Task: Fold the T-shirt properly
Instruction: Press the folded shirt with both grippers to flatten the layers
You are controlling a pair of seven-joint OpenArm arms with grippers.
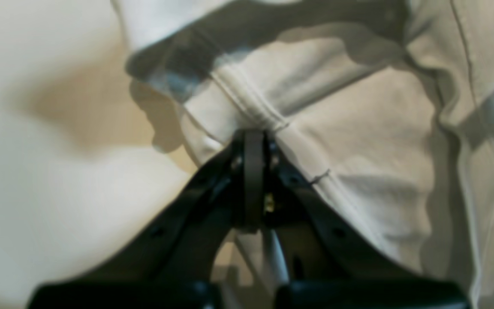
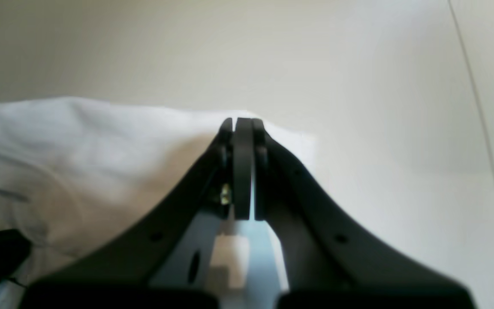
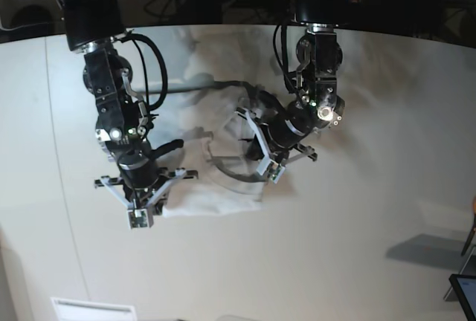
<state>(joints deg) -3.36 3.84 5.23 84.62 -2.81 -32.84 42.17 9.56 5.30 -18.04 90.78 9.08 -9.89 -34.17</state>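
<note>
We see no legible writing on the T-shirt [image 3: 216, 187]; left gripper [image 1: 253, 135] and right gripper [image 2: 242, 122] both pinch its fabric.

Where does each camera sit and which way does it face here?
Left wrist: on the left arm, looking along its shut left gripper pinching a seam of the T-shirt.
Right wrist: on the right arm, looking along the shut right gripper at the shirt's edge.
Base: overhead, facing down on table, both arms.
Shared: the T-shirt.
</note>
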